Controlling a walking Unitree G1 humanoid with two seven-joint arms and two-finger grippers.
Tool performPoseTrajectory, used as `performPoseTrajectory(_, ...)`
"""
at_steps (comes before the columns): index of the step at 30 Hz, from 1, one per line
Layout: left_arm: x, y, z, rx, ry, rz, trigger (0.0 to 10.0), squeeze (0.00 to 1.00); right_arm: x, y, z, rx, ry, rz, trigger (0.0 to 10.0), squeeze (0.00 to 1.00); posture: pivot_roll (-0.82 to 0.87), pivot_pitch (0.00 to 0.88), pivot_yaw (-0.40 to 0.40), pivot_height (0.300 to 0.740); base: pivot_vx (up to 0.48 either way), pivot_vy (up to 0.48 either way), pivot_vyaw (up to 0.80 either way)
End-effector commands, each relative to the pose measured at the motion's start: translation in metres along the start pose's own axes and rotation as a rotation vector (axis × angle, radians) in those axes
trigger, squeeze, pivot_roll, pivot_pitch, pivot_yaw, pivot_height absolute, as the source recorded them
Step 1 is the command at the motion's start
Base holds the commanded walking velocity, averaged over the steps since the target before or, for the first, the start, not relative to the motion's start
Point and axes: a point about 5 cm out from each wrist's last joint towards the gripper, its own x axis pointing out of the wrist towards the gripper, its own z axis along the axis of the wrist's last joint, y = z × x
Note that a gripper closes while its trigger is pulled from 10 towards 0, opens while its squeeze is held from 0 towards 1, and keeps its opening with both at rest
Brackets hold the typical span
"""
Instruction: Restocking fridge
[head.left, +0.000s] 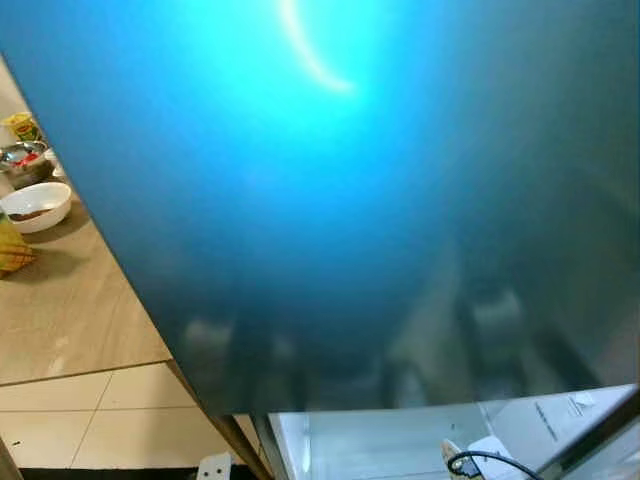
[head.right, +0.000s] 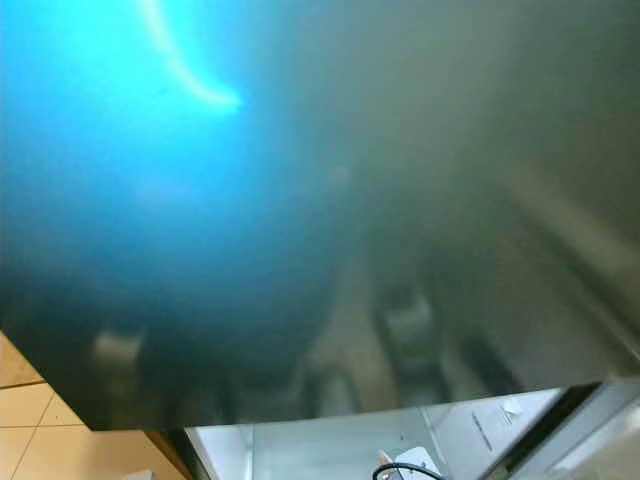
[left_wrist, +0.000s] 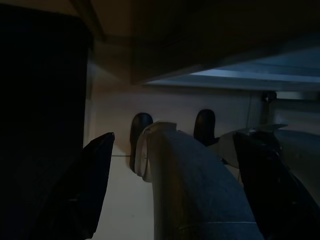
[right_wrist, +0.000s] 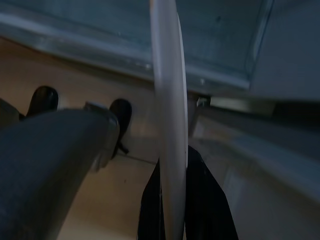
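Fridge door (head.left: 380, 200) is looming close, glossy blue face spanning 9 to 3 o'clock; bottom edge running across at 6, pale fridge interior (head.left: 400, 440) showing beneath. Right gripper (right_wrist: 172, 200) is pinching a thin white plate (right_wrist: 169, 100) edge-on. Left gripper (left_wrist: 175, 185) is hanging spread, empty. White bowl (head.left: 35, 205) and metal bowl (head.left: 25, 160) are sitting on the counter (head.left: 70, 310) at 9.

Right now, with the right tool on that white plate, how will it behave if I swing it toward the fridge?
The plate looks thin, rigid and smooth, so it probably won't flex but might slip. The right tool pinches only its rim edge-on, so it could pivot. Likely breakable if it knocks the fridge.
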Motion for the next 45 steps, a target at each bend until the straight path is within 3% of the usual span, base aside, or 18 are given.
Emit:
performPoseTrajectory(1,0.001,-0.003,-0.004,0.018,0.019,-0.017,10.0,0.00,0.001,-0.001,0.011,-0.010,-0.045,-0.001,10.0,0.00,-0.10,0.000,0.022,0.740,0.000,-0.480,0.00)
performPoseTrajectory(9,0.003,-0.009,0.006,0.056,-0.028,-0.042,10.0,0.00,0.002,-0.006,0.052,-0.003,-0.196,0.045,10.0,0.00,-0.10,0.000,0.022,0.740,0.000,-0.118,0.00)
performPoseTrajectory(21,0.004,-0.013,0.014,0.038,-0.090,-0.080,10.0,0.00,0.002,-0.007,0.078,-0.032,-0.274,0.077,10.0,0.00,-0.10,0.000,0.020,0.740,0.000,0.000,0.00)
performPoseTrajectory(27,0.002,-0.007,0.005,0.008,-0.054,-0.037,10.0,0.00,0.003,-0.001,0.067,-0.049,-0.230,0.084,10.0,0.00,-0.09,0.000,0.018,0.740,0.000,0.000,0.00)
performPoseTrajectory(32,-0.001,0.000,-0.002,-0.022,-0.039,0.002,10.0,0.00,0.004,0.005,0.044,-0.077,-0.146,0.106,10.0,0.00,-0.09,0.000,0.016,0.740,0.000,0.000,0.00)
performPoseTrajectory(33,-0.003,0.004,-0.005,-0.041,-0.034,0.018,10.0,0.00,0.003,0.007,0.028,-0.093,-0.089,0.107,10.0,0.00,-0.09,0.000,0.015,0.740,-0.255,0.000,0.00)
performPoseTrajectory(38,-0.005,0.008,-0.008,-0.062,-0.031,0.039,10.0,0.00,0.000,0.008,0.001,-0.080,-0.009,0.096,10.0,0.00,-0.09,0.000,0.014,0.740,-0.256,0.000,0.00)
performPoseTrajectory(45,-0.007,0.011,-0.008,-0.070,-0.029,0.052,10.0,0.00,-0.003,0.008,-0.019,-0.057,0.047,0.079,10.0,0.00,-0.09,0.000,0.017,0.740,-0.266,0.000,0.00)
